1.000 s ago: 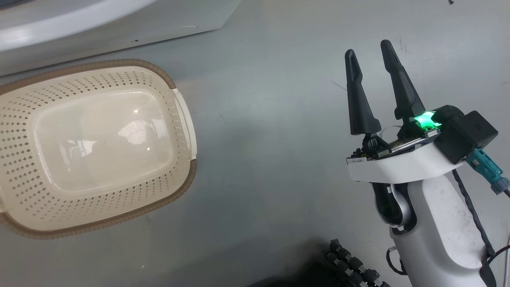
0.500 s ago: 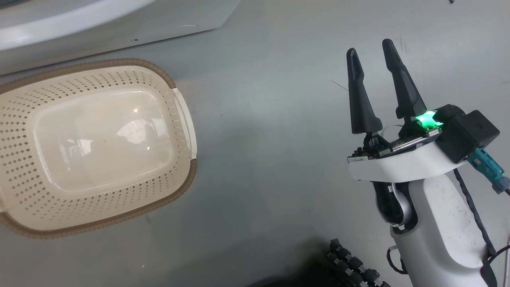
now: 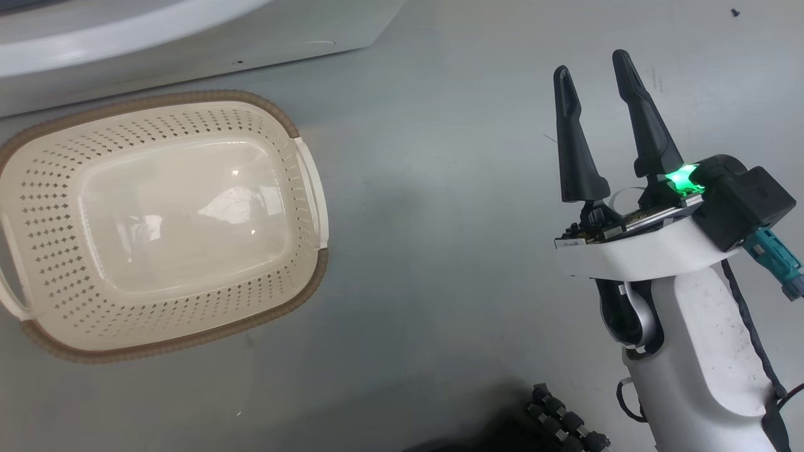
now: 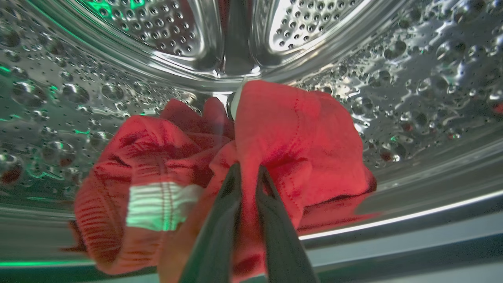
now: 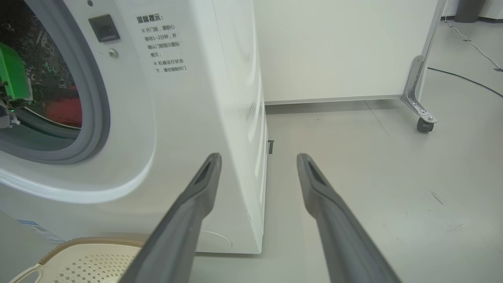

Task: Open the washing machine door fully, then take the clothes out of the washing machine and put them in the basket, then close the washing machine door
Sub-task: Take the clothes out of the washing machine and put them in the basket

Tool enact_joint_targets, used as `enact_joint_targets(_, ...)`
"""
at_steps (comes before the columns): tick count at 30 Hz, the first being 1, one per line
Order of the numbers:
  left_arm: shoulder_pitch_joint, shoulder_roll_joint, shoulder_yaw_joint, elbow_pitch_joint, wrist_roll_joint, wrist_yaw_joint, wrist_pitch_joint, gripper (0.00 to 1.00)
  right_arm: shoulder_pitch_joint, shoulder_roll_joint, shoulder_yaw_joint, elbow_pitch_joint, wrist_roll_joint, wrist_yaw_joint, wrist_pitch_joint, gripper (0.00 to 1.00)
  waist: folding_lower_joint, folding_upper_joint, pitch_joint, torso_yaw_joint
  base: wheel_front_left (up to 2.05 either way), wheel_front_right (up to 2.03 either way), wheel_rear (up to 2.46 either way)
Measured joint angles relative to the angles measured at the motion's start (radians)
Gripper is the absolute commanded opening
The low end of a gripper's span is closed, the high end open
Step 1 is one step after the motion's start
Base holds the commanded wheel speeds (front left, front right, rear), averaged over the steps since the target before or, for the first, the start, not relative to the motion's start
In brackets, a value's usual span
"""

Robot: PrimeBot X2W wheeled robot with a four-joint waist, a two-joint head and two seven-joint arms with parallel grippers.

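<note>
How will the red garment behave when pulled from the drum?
Likely floppy: the red garment lies crumpled in folds, so it should hang limp from the left gripper. Probably light, since the knit looks thin.

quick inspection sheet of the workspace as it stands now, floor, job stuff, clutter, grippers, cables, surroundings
surface: grey floor, bare between basket and right arm, a few small dark specks
job's things: basket empty, on the floor in front of the washing machine; the clothes, red, bunched inside the steel drum
clutter: nothing seen
grippers: left gripper inside the drum, shut on the clothes; right gripper open, empty, above the floor
cables: black cable along the right forearm, teal connector at the wrist; thin cable lying on the floor farther off
surroundings: white partition on a castor beside the machine
</note>
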Motion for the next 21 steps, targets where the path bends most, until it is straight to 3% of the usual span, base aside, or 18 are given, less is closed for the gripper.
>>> enact_joint_targets(21, 0.224, -0.102, -0.025, -0.157, 0.039, 0.003, -0.374, 0.00, 0.029, -0.001, -0.022, 0.049, -0.084, 0.023, 0.000, 1.00, 0.0000, 0.0000, -0.091, 0.090, 0.00, 0.00, 0.00)
